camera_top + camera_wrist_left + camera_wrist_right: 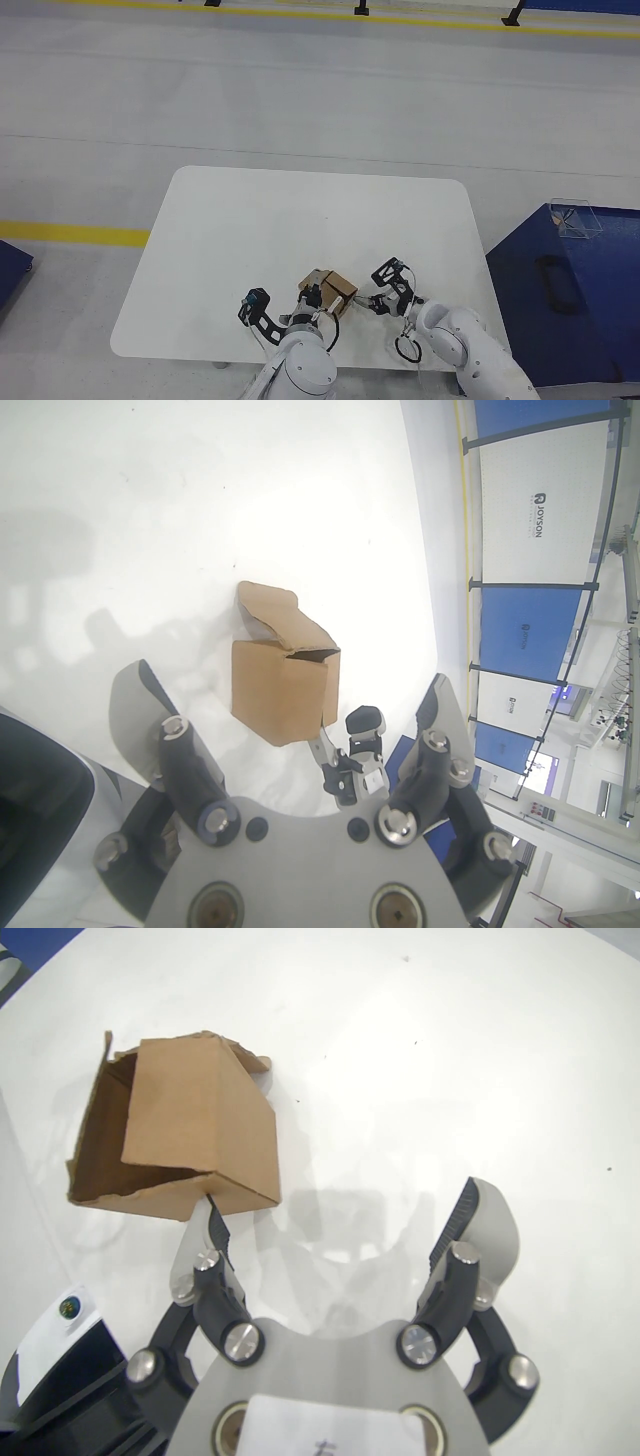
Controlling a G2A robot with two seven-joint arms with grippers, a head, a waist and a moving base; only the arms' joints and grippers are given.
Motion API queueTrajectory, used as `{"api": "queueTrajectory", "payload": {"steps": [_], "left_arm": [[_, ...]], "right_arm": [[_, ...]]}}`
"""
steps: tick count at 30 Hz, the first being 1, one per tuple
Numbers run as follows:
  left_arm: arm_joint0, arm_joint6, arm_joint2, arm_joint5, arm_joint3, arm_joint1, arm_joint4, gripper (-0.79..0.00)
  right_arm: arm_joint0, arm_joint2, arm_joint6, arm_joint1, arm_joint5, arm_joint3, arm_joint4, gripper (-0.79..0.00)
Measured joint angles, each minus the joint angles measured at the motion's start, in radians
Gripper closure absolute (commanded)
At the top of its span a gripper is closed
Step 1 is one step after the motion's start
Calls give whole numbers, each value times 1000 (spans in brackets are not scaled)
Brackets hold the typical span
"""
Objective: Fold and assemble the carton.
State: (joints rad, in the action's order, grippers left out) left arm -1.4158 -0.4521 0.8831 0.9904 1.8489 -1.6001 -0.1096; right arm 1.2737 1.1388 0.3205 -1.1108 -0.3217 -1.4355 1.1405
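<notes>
A small brown carton [330, 289] lies on its side near the front edge of the white table [300, 210]. One end of it is open, with a flap folded partly over the opening [170, 1128]. My left gripper [287, 700] is open above the carton's left side, with its fingers [145, 695] spread wider than the box. My right gripper [345, 1208] is open at the carton's other side, and one fingertip [215, 1218] touches the carton's bottom corner. The left wrist view shows the same contact, the right gripper [345, 730] against the carton's edge.
A blue cabinet [570, 290] stands to the table's right with a clear container [573, 215] on top. The table's far half and left side are bare white surface. Both arms crowd the front edge around the carton.
</notes>
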Motion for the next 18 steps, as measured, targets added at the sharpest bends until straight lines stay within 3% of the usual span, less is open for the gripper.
{"api": "queueTrajectory", "payload": {"steps": [9, 18], "left_arm": [[0, 0, 0, 0, 0, 0, 0, -785], [0, 0, 0, 0, 0, 0, 0, -785]], "right_arm": [[-91, -118, -84, -47, 213, 58, 87, -785], [-202, -184, -97, -90, 271, 153, 66, -785]]}}
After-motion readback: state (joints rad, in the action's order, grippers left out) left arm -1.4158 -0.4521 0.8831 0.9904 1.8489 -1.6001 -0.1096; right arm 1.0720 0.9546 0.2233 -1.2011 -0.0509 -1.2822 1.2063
